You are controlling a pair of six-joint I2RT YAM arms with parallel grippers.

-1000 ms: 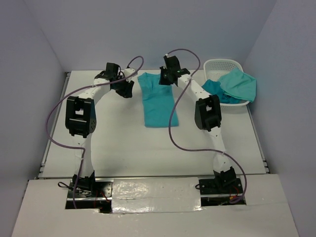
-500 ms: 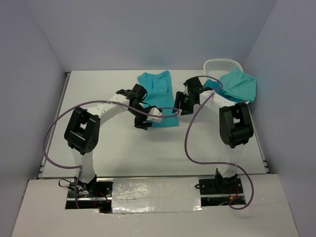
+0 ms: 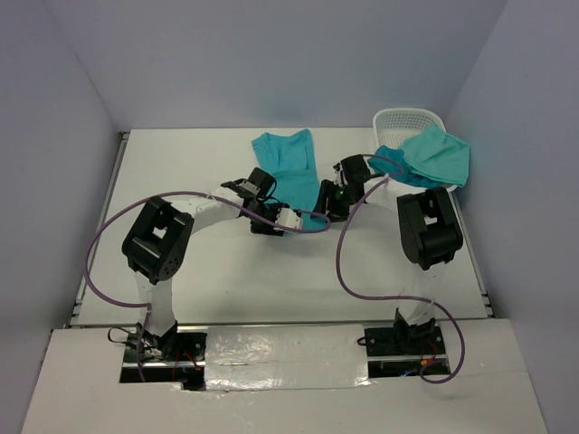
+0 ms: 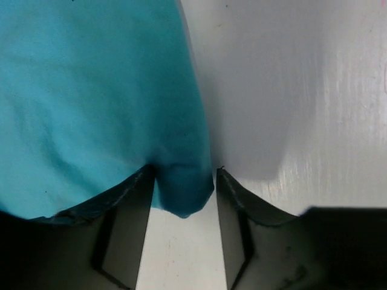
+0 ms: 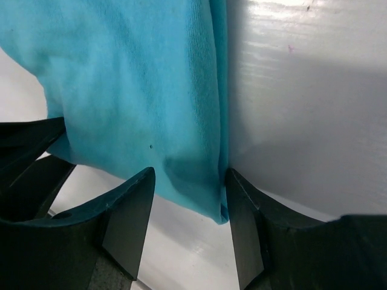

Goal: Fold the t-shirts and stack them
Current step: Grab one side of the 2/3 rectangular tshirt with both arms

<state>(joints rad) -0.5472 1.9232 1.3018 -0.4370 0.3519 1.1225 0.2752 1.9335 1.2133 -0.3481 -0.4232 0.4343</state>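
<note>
One teal t-shirt (image 3: 288, 165) lies folded into a long strip in the middle of the table. Both grippers are low at its near end. My left gripper (image 3: 288, 220) is open, and one near corner of the shirt (image 4: 181, 193) sits between its fingers (image 4: 130, 217) without being pinched. My right gripper (image 3: 324, 210) is also open, straddling the other near corner (image 5: 199, 181) between its dark fingers (image 5: 245, 211). Two more t-shirts, a greener one (image 3: 439, 154) and a bluer one (image 3: 395, 163), hang over the basket rim.
A white lattice basket (image 3: 405, 119) stands at the back right corner. Purple cables loop from both arms over the table (image 3: 226, 262). Grey walls close in the table on the left, back and right.
Both arms have swung from the shirt's far end to its near end and dropped low. The right gripper has opened and now straddles a near corner, as does the left.
</note>
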